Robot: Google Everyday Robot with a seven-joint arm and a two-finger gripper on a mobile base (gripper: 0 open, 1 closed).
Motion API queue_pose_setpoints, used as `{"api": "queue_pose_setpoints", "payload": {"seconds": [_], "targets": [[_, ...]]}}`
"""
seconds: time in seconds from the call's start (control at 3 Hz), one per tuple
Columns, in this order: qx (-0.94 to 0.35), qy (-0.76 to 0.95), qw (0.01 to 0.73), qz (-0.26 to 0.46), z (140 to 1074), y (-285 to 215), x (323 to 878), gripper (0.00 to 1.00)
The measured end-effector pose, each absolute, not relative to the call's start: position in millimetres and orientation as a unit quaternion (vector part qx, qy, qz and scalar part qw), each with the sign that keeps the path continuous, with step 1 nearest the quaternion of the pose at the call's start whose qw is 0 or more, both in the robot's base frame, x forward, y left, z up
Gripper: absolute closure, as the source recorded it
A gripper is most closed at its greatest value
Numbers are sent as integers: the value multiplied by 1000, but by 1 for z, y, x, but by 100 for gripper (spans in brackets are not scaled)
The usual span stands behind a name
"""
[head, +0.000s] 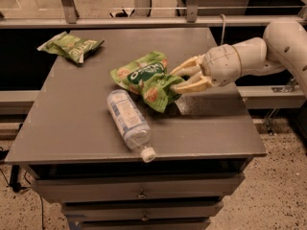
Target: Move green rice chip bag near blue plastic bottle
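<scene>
Over table (72,128), arm (249,56) outstretched — gripper (173,81) jaws pinching green rice chip bag (144,78)

Free room on the surface (72,128): the left side down to the front left corner, the front right corner, and the strip along the back edge. Obstacles: the blue plastic bottle (128,121) lies aslant from mid-surface to the front edge. The green rice chip bag (144,78) sits just behind it, overlapping its base and gripped in the jaws of the gripper (173,82). The arm (249,56) crosses the right edge. An olive bag (72,46) fills the back left corner.
</scene>
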State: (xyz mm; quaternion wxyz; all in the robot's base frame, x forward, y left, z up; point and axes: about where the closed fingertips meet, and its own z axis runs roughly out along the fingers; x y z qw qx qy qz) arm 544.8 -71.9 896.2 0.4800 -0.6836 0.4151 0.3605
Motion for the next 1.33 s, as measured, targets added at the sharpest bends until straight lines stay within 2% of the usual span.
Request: {"api": "queue_pose_setpoints", "payload": {"seconds": [0.33,1.33], "targets": [[-702,388,464,375,894,-69,533,83],[-724,368,451,370,892,-70,529,13]]}}
